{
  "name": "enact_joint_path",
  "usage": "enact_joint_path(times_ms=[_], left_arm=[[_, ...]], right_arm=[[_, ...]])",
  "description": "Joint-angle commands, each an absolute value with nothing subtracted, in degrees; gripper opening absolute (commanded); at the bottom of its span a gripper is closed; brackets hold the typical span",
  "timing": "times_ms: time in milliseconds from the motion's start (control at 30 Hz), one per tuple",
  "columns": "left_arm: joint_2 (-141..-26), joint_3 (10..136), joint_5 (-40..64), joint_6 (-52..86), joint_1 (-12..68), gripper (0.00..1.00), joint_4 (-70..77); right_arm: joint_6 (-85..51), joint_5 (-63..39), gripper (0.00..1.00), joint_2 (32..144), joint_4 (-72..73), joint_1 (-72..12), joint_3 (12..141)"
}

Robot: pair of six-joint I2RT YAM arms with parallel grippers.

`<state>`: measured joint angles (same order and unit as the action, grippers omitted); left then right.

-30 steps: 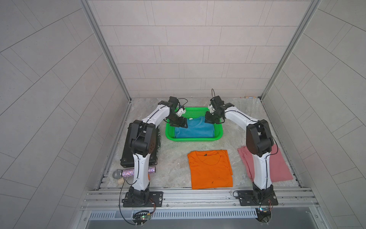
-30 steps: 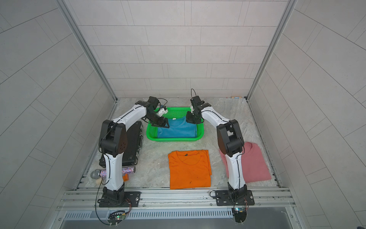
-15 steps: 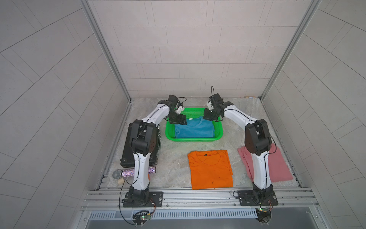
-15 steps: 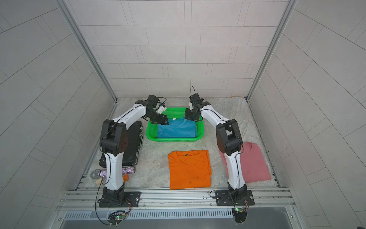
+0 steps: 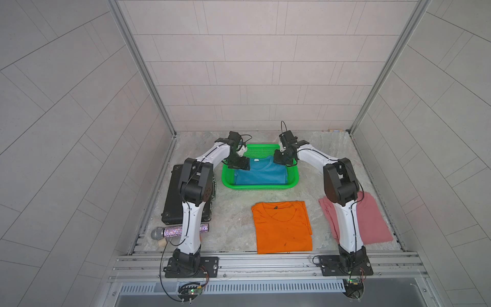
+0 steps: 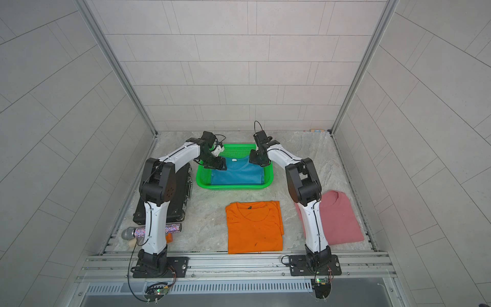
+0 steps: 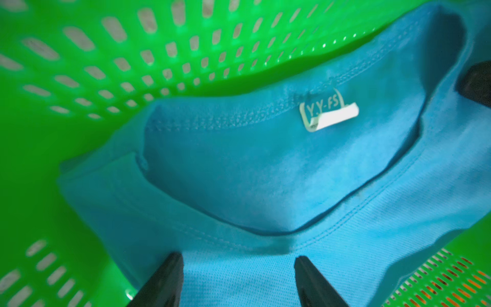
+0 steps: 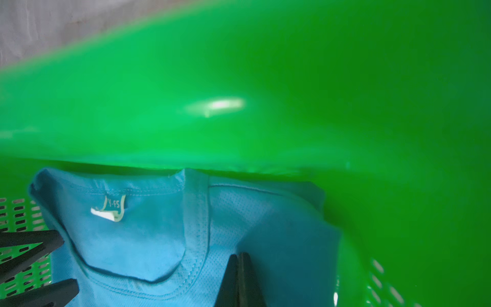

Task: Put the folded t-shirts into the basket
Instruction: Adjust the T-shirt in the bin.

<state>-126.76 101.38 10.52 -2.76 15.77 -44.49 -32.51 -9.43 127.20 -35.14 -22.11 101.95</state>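
Front: bright orange folded cotton tee [image 5: 281, 228] & dusty pink folded tee [image 5: 377, 220] lie flat on table [image 5: 233, 212], awaiting pickup. Far: sky-blue folded tee [image 5: 261, 174] sits inside green perforated plastic basket [image 5: 260, 187]. Left gripper [image 7: 237, 263] is spread over collar, gripping nothing; right gripper [image 8: 240, 265] is pinched closed, apparently empty, prob. done placing.

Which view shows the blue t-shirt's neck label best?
Left wrist view: the neck label is large, lettering readable. Right wrist view shows it smaller, curled; both top views show only a white speck.
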Motion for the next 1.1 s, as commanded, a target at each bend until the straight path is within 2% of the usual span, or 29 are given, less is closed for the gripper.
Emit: enact_joint_path(times_ms=[0, 233, 367, 600, 667, 833, 1067], left_arm=[[-128.1, 100.4, 9.1, -2.7, 15.8, 0.67, -42.6], [-128.6, 101.5, 8.9, -4.2, 15.7, 0.68, -42.7], [-127.6, 101.2, 11.9, -4.7, 15.7, 0.68, -43.0], [-119.7, 99.6, 18.0, -5.1, 15.6, 0.7, -42.8], [-117.5, 99.8, 19.0, -5.2, 15.3, 0.7, -43.1], [-111.7, 98.1, 21.9, -7.2, 14.4, 0.71, -43.1], [-98.5, 89.9, 26.5, -10.5, 14.3, 0.72, -47.0]], right_arm=[[-32.7, -4.5, 0.0, 128.0, -32.1, -22.1, 99.7], [-33.3, -2.9, 0.0, 127.9, -27.8, -21.6, 97.2], [-33.4, -6.4, 0.0, 125.8, -27.4, -21.3, 97.6], [-31.9, -14.8, 0.18, 117.5, -31.6, -21.3, 100.1], [-31.8, -14.9, 0.19, 115.5, -33.5, -21.4, 99.5], [-32.0, -16.4, 0.25, 108.4, -35.1, -21.4, 93.7], [-30.3, -16.7, 0.43, 91.1, -42.8, -21.3, 83.3]])
